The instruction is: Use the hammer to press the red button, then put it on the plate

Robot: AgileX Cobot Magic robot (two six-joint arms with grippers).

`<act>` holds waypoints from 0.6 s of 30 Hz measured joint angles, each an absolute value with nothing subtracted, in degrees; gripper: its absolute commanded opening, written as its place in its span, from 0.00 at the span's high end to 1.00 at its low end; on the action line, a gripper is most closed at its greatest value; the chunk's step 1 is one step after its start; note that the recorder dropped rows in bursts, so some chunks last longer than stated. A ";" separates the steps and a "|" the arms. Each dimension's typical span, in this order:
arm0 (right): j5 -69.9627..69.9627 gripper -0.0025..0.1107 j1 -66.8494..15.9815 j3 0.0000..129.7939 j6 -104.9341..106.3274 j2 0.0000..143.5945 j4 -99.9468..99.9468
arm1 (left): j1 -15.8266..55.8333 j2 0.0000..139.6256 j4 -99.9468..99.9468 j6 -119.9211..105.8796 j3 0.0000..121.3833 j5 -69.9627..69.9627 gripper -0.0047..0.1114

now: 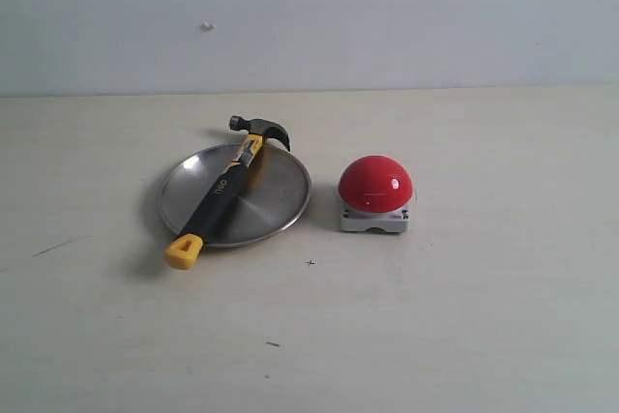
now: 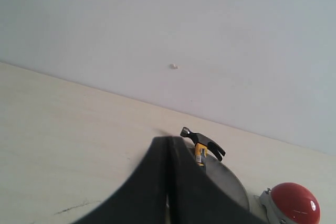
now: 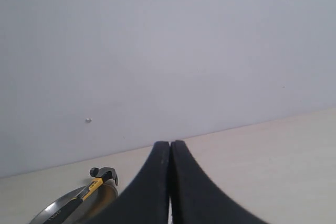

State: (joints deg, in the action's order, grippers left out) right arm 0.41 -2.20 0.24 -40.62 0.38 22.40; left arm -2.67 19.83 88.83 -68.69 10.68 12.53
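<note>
The hammer (image 1: 225,188) lies across the silver plate (image 1: 280,195), its dark head over the far rim and its yellow end resting off the near-left rim. To the right of the plate the red button (image 1: 374,183) sits on its grey base. Neither gripper shows in the exterior view. In the left wrist view my left gripper (image 2: 169,142) is shut and empty, with the hammer (image 2: 203,145), the plate (image 2: 231,184) and the red button (image 2: 294,204) beyond it. In the right wrist view my right gripper (image 3: 170,144) is shut and empty, with the hammer (image 3: 97,180) and the plate (image 3: 52,209) off to one side.
A pale wooden table (image 1: 464,336) carries everything, with a plain light wall (image 1: 387,7) behind it. A few small dark marks dot the tabletop near the front.
</note>
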 measured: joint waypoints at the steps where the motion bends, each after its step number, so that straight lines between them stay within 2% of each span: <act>1: 0.41 0.98 -2.20 0.24 -40.62 0.38 22.40 | -2.67 19.83 88.83 -68.69 10.68 12.53 0.96; 18: 0.52 0.98 -2.20 0.24 -40.62 0.38 22.40 | -2.67 19.83 88.83 -70.50 10.68 12.02 0.96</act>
